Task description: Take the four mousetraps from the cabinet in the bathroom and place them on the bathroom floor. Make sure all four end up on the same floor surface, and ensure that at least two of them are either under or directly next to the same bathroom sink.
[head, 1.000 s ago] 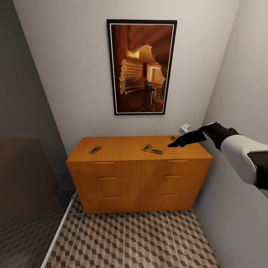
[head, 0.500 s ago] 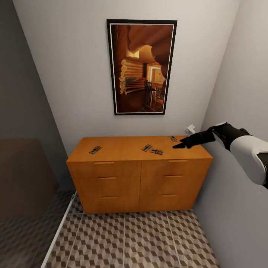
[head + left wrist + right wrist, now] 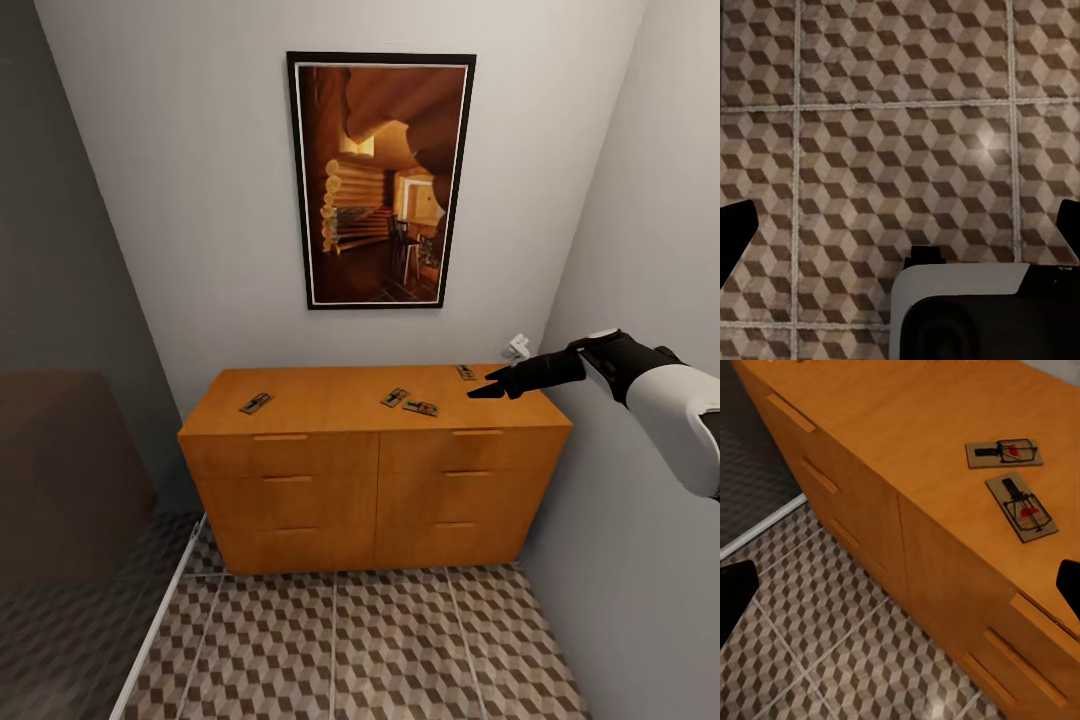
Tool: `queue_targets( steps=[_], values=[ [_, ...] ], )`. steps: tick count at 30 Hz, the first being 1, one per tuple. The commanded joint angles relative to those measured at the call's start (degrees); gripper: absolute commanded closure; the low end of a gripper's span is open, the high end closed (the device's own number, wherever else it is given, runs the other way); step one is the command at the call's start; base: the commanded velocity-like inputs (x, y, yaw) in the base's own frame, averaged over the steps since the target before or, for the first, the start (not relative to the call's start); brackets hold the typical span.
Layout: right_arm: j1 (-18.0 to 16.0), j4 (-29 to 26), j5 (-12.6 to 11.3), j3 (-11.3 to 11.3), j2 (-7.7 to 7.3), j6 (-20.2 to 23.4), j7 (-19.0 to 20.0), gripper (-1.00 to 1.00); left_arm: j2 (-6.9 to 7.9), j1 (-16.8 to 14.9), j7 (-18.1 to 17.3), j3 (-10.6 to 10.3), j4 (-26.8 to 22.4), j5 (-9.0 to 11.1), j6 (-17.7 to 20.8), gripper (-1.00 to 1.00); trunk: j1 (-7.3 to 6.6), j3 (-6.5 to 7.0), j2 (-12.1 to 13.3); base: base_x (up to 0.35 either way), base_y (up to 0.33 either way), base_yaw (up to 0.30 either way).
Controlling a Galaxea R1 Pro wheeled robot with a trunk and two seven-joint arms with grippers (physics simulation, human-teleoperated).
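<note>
The orange-brown cabinet (image 3: pixel 330 460) stands against the back wall with four mousetraps on its top. One mousetrap (image 3: pixel 256 403) lies near the left end, two mousetraps (image 3: pixel 395 397) (image 3: pixel 421 407) lie side by side right of the middle, and another (image 3: pixel 466 372) sits at the back right. My right gripper (image 3: pixel 488 386) hovers open over the top's right end, just right of the pair. The right wrist view looks down on that pair (image 3: pixel 1004 452) (image 3: pixel 1021 506) and the cabinet front (image 3: pixel 870 525). My left gripper (image 3: pixel 900 232) is open over bare bathroom floor (image 3: pixel 900 112).
A framed picture (image 3: pixel 380 180) hangs above the cabinet. A grey side wall (image 3: pixel 640 250) runs close along the cabinet's right end, beside my right arm. A dark panel (image 3: pixel 70 470) stands at the left. Cube-patterned floor tiles (image 3: pixel 350 640) spread in front of the drawers.
My right arm has drawn back to the right, and its gripper has slid from over the back-right mousetrap toward the cabinet's right end. The traps have not moved.
</note>
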Motion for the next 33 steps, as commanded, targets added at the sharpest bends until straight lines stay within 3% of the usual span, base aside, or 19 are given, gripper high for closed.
queue_targets(
  steps=[1, 14, 33],
  values=[
    [0.0, -0.1, -0.5, 0.4, -0.03, 0.6, 0.2, -1.00, -0.01, 0.0, 0.1, 0.1, 0.0, 0.0, -0.2, -1.00, 0.01, -0.07, 0.0, 0.101, 0.000, 0.000],
    [0.0, 0.1, -0.6, 0.5, 0.12, 0.6, 0.1, -1.00, -0.04, 0.0, 0.0, 0.1, 0.0, 0.0, -0.2, -1.00, 0.01, -0.07, 0.0, 0.200, 0.000, 0.000],
    [0.1, 0.2, -0.5, 0.5, 0.08, 0.6, -0.2, -1.00, -0.04, 0.0, 0.0, 0.1, 0.0, 0.0, -0.2, -1.00, 0.01, -0.07, 0.0, 0.019, 0.000, 0.000]
  ],
)
